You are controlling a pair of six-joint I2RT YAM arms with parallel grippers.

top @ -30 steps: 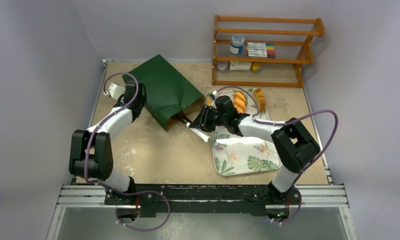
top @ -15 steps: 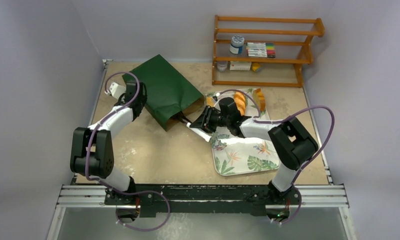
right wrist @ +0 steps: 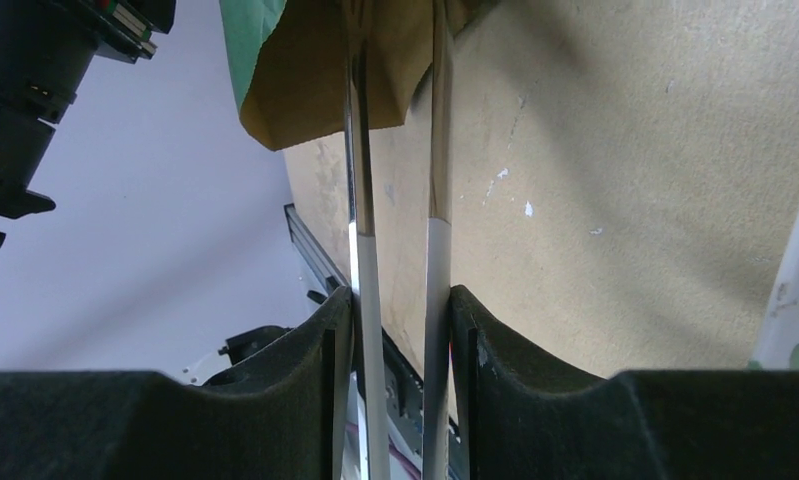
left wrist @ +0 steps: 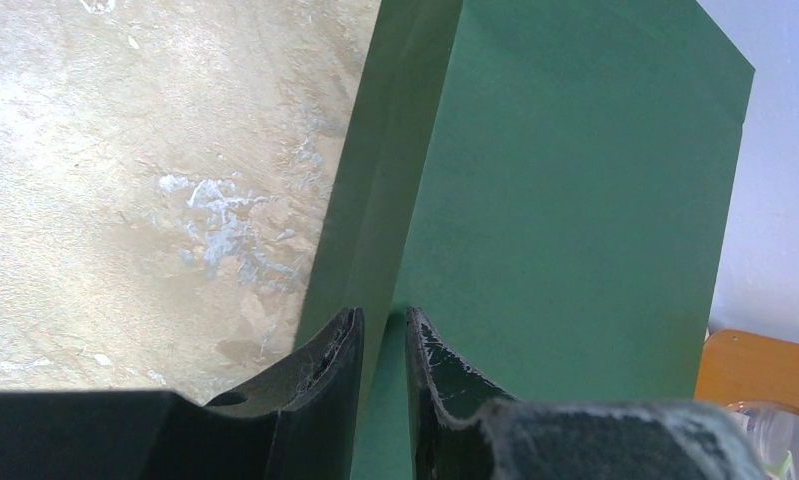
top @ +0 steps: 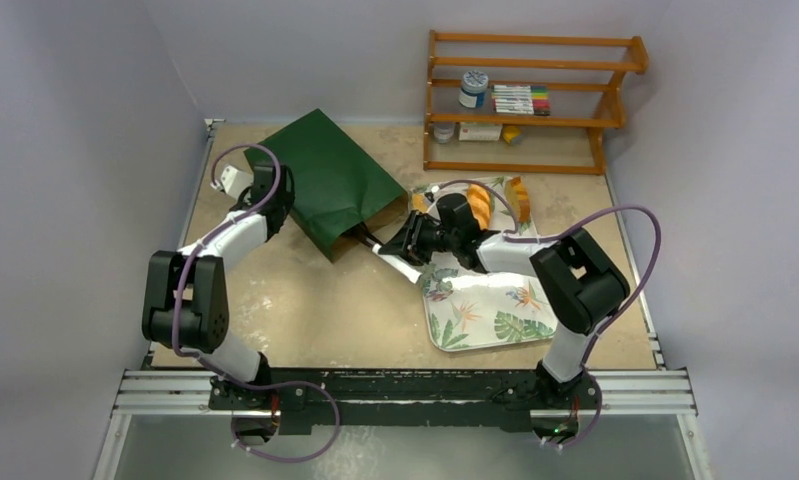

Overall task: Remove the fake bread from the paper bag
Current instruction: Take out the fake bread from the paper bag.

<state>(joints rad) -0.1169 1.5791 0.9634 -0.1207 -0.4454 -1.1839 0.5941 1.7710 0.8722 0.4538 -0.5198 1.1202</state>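
The dark green paper bag (top: 335,185) lies on its side, its brown mouth toward the tray. My left gripper (top: 278,203) is shut on a fold along the bag's left edge; the left wrist view shows the jaws (left wrist: 385,322) pinching the green paper (left wrist: 575,200). My right gripper (top: 407,250) is shut on metal tongs (top: 395,265) with white handles. In the right wrist view the tongs (right wrist: 360,200) run between my fingers (right wrist: 400,310) into the bag's brown mouth (right wrist: 305,90). Three golden-orange bread pieces (top: 480,205) lie on the tray. What is inside the bag is hidden.
The leaf-patterned tray (top: 495,310) lies right of the bag under my right arm. A wooden shelf (top: 535,100) with a jar, markers and small items stands at the back right. Walls close in on the left and the back.
My right arm's elbow has shifted slightly left toward the bag. The tongs stay at the bag's mouth. The left arm holds still.
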